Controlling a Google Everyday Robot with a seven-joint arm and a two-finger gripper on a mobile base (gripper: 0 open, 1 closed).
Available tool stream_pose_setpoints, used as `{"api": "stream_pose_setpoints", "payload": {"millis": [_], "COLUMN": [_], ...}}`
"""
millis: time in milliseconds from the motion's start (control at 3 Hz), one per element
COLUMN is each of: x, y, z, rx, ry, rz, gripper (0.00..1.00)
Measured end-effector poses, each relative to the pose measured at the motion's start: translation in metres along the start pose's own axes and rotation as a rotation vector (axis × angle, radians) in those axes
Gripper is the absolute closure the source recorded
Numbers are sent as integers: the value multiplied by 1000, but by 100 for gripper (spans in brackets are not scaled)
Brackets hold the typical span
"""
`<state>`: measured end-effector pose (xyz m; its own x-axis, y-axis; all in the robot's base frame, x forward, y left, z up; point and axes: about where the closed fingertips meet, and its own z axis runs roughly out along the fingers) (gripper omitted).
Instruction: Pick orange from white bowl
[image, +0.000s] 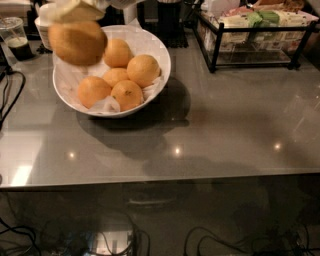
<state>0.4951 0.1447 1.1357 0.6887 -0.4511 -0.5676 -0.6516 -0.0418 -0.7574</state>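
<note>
My gripper (75, 12) is at the top left, above the far left rim of the white bowl (160, 75). Its cream fingers are shut on the orange (77, 42), a large, pale orange fruit hanging in the air just above the bowl's left side. Several smaller, deeper-orange oranges (127, 95) lie in the bowl on crinkled white paper. The bowl stands on the grey glossy table (225, 130). The upper part of the gripper is cut off by the top edge of the view.
A plastic cup with a dark drink (14, 37) stands at the far left. A small cream paper cup (42, 25) sits behind the bowl. A black wire rack of packets (255, 30) stands at the back right. A black cable (7, 95) lies on the left. The table's front edge (160, 181) runs across the view.
</note>
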Motion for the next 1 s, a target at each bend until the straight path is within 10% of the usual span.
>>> {"api": "stream_pose_setpoints", "payload": {"millis": [333, 1000], "x": [12, 11], "y": [42, 42], "z": [-31, -47], "rx": [-6, 19], "ry": [20, 41], "rz": [123, 139], "gripper": [100, 58]}}
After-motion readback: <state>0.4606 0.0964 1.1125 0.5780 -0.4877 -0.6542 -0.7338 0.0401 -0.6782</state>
